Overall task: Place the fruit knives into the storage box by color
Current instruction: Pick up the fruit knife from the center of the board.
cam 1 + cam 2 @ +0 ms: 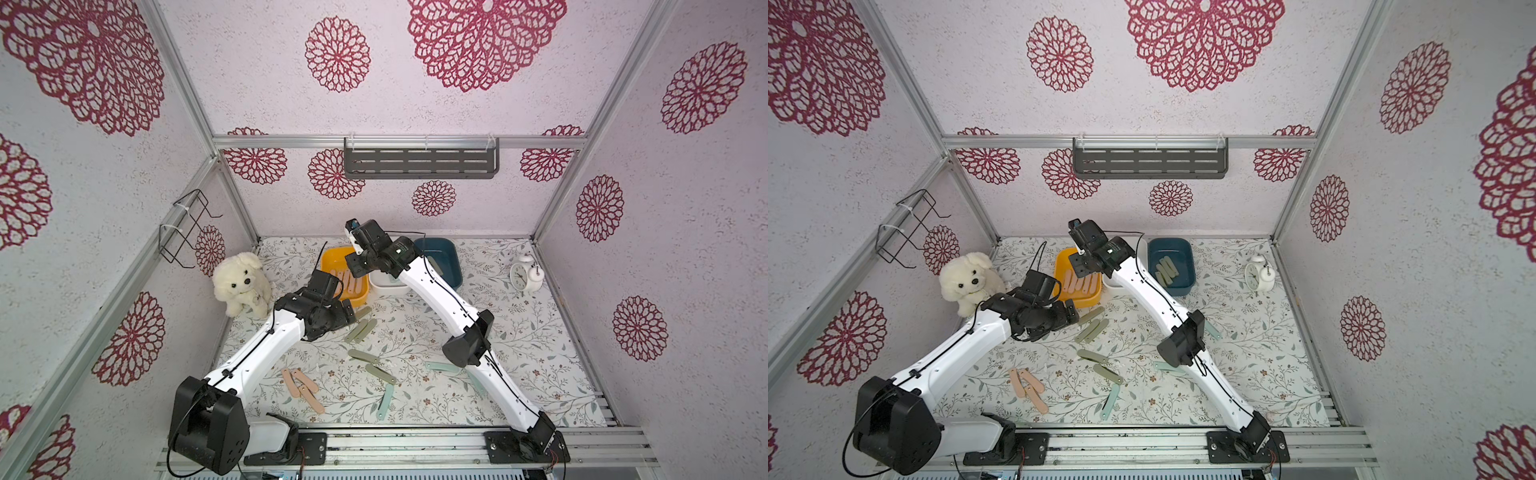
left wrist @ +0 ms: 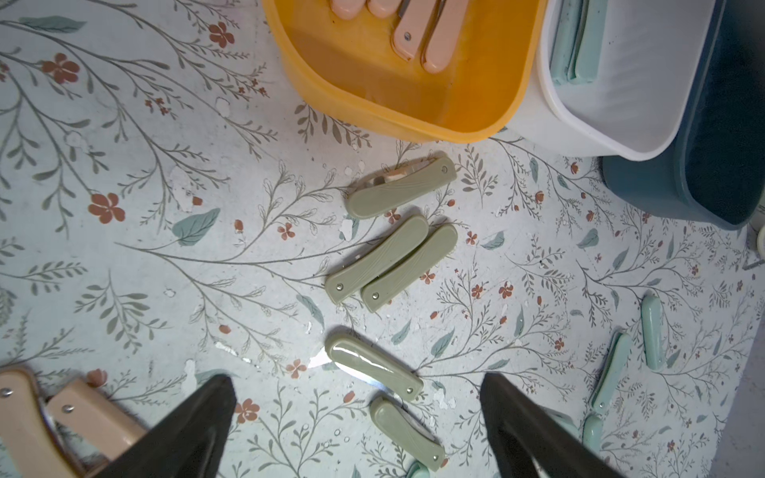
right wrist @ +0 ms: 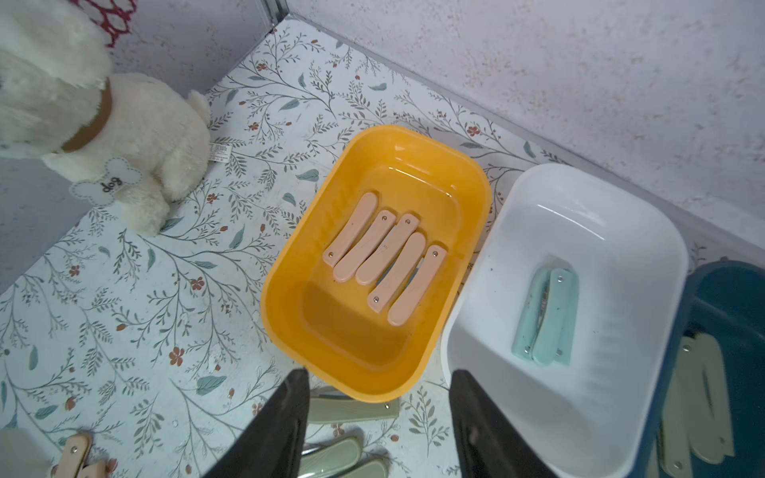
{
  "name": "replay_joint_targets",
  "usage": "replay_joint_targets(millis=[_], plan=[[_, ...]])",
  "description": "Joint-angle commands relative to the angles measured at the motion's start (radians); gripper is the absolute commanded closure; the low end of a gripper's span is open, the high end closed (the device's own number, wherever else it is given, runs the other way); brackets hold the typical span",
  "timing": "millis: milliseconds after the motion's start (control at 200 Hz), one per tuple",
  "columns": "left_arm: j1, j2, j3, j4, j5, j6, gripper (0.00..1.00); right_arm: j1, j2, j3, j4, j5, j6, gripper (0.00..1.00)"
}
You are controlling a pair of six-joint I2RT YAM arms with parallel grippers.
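Sage-green knife (image 2: 374, 368) lies slantwise under my wide-open left gripper (image 2: 357, 375), near the yellow box (image 2: 352, 105); my right gripper (image 3: 381, 371) hangs over it, part-open, empty.

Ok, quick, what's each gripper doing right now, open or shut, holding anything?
Left gripper: open, empty, over the sage-green knives on the table.
Right gripper: open, empty, by the yellow box.
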Motion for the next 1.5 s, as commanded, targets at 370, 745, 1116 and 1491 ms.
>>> replay_joint_targets(millis=[370, 745, 1116, 1491], plan=[[-0.098, -0.072, 0.044, -0.001, -0.061, -0.068, 0.03, 0.028, -0.384, -0.319, -0.126, 0.255, 0.0, 0.34], [-0.154, -0.114, 0.067, -0.027, -0.102, -0.103, 0.03, -0.127, -0.985, -1.073, 0.244, 0.209, -0.04, 0.26], [-0.271, -0.041, 0.046, 0.024, -0.076, -0.125, 0.03, -0.272, -1.371, -1.966, 0.478, 0.063, 0.212, 0.25], [-0.311, 0.034, -0.017, 0.107, -0.013, -0.095, 0.03, -0.344, -1.339, -2.247, 0.623, -0.022, 0.288, 0.27]])
